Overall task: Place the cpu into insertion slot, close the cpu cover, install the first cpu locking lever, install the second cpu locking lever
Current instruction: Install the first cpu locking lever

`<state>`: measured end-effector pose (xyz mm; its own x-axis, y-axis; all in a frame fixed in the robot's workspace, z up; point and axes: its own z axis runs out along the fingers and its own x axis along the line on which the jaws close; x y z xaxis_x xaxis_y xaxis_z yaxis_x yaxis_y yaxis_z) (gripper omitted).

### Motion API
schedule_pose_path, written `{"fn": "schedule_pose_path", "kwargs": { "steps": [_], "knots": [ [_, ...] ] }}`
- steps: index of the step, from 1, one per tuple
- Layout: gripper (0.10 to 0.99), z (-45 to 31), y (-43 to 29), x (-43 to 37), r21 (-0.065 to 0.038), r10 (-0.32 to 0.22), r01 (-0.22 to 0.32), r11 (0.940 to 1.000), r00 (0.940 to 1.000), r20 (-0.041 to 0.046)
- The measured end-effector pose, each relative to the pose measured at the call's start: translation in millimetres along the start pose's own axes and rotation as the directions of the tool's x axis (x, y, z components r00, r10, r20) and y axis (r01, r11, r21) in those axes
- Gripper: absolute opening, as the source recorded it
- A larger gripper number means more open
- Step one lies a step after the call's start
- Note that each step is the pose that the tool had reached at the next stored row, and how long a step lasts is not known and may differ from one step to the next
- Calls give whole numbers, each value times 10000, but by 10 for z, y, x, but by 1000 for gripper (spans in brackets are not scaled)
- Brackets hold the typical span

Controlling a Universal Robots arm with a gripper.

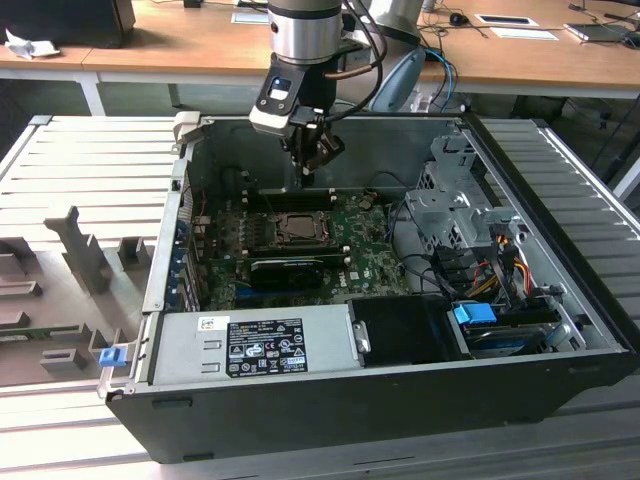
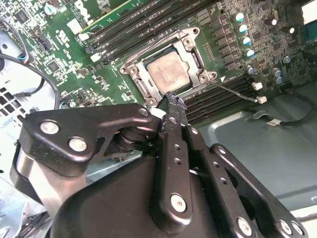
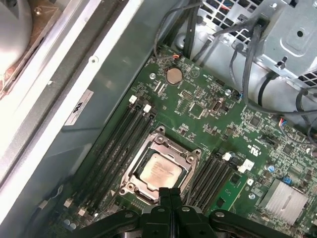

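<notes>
The cpu (image 2: 168, 73) lies flat in the insertion slot (image 2: 134, 69) on the green board, its pale face showing through the window of the cpu cover (image 2: 187, 39), which lies down over it. In the first wrist view the cpu (image 3: 161, 171) and the cover frame (image 3: 171, 143) sit just beyond my fingertips. A thin silvery rod (image 2: 237, 92) runs out from one corner of the socket. My gripper (image 2: 174, 101) is shut with nothing in it. In the exterior view the gripper (image 1: 305, 172) hangs a little above and behind the socket (image 1: 297, 228).
The open computer case (image 1: 590, 330) surrounds the board (image 1: 375, 262). A grey power-supply box (image 1: 255, 345) lies at the front, a drive cage (image 1: 450, 200) with cables on the exterior view's right. Black memory slots (image 3: 121, 144) flank the socket. A black card (image 1: 300, 270) sits in front of it.
</notes>
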<state>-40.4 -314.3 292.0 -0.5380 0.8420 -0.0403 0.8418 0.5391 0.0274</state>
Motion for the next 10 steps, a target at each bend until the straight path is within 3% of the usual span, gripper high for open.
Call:
{"fn": "schedule_pose_path", "kwargs": {
  "steps": [10],
  "knots": [
    [106,0,0,0,-42,-1001,1001,9950,9950,-26]
  ]
}}
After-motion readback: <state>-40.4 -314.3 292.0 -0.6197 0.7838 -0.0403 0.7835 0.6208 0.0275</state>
